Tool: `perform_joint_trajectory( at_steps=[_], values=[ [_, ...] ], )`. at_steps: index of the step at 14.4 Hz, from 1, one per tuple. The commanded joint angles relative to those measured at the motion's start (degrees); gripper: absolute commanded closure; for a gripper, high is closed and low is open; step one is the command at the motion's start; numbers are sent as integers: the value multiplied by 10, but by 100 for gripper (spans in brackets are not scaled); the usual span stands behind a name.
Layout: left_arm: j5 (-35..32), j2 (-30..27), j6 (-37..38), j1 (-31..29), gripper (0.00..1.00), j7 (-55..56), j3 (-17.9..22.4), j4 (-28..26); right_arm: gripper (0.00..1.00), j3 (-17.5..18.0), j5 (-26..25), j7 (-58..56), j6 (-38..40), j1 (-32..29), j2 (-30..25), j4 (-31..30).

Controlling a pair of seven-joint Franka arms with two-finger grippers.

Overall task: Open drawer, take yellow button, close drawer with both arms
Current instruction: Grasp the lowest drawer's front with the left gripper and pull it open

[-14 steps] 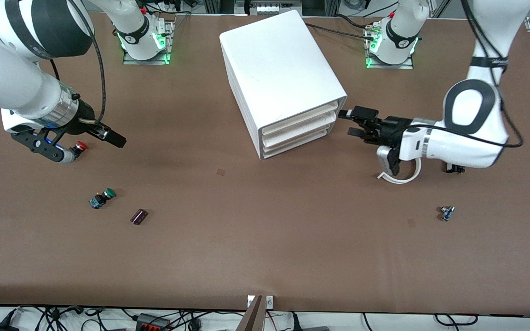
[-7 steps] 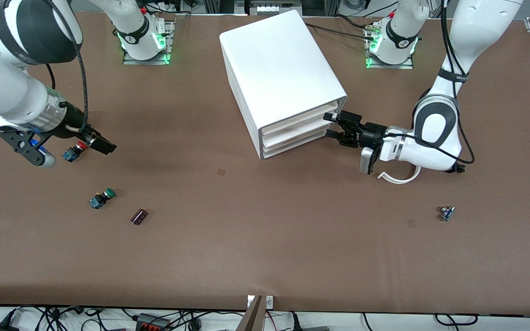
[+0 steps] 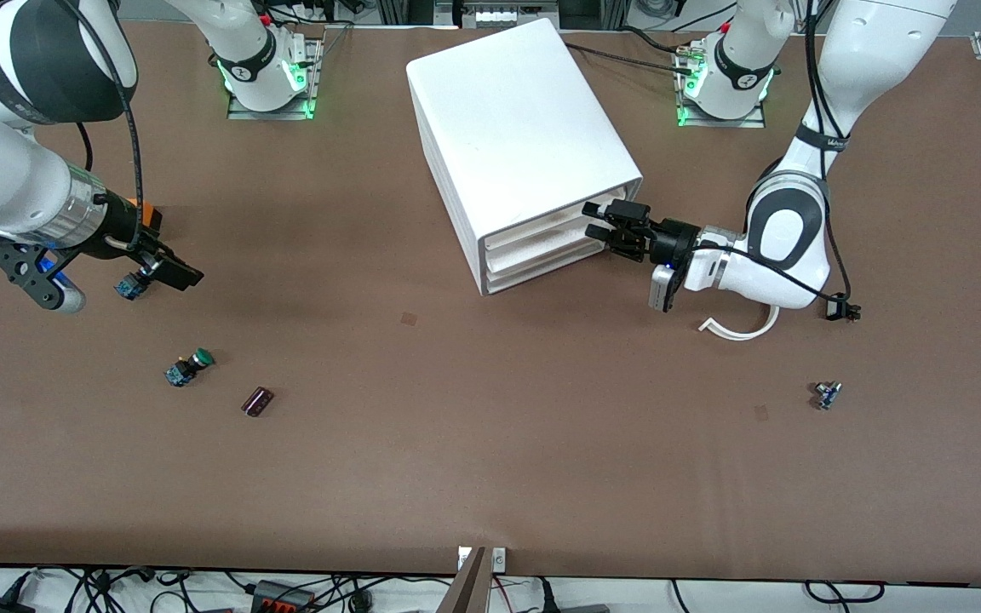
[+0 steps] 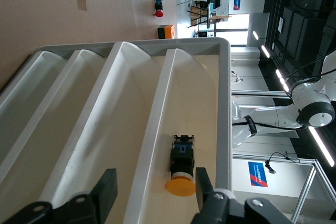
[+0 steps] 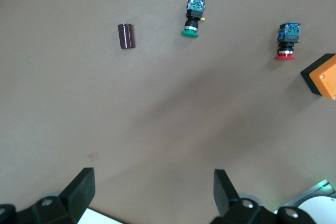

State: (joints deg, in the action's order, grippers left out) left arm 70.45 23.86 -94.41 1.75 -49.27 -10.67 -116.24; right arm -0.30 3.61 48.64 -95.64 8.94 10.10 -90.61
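My left hand (image 3: 599,220), fingers apart, sits at the top drawer (image 3: 554,224) front. Button (image 4: 181,167) lies inside, straight ahead, cap toward me. Right hand (image 3: 107,277), spread, waits over bench (image 3: 490,443).

The left gripper (image 3: 599,220) stands spread at the cabinet (image 3: 524,145) front, its fingers (image 4: 107,192) on both sides of the top drawer (image 4: 157,145) lip. Inside, the orange button (image 4: 181,169) lies free, with the low cabinet roof close above it. The right gripper (image 3: 167,255) hangs spread over open table (image 3: 490,443) at its own end; near are a red button (image 5: 288,40), a green button (image 3: 188,367) and a dark cylinder (image 3: 257,401).
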Motion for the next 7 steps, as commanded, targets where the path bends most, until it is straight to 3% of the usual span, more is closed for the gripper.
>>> perform_joint_trajectory(
  at_steps=[1, 4, 7],
  values=[
    [15, 7, -5, -5, 35, -49, -16, -21, 0, 3, 7, 28, 5, 2, 4, 12],
    [14, 18, -5, -5, 43, -93, -17, -21, 0, 4, 7, 37, 5, 2, 4, 11],
    [14, 20, -5, -5, 78, -101, -16, -21, 0, 3, 8, 37, 5, 2, 4, 12]
  ],
)
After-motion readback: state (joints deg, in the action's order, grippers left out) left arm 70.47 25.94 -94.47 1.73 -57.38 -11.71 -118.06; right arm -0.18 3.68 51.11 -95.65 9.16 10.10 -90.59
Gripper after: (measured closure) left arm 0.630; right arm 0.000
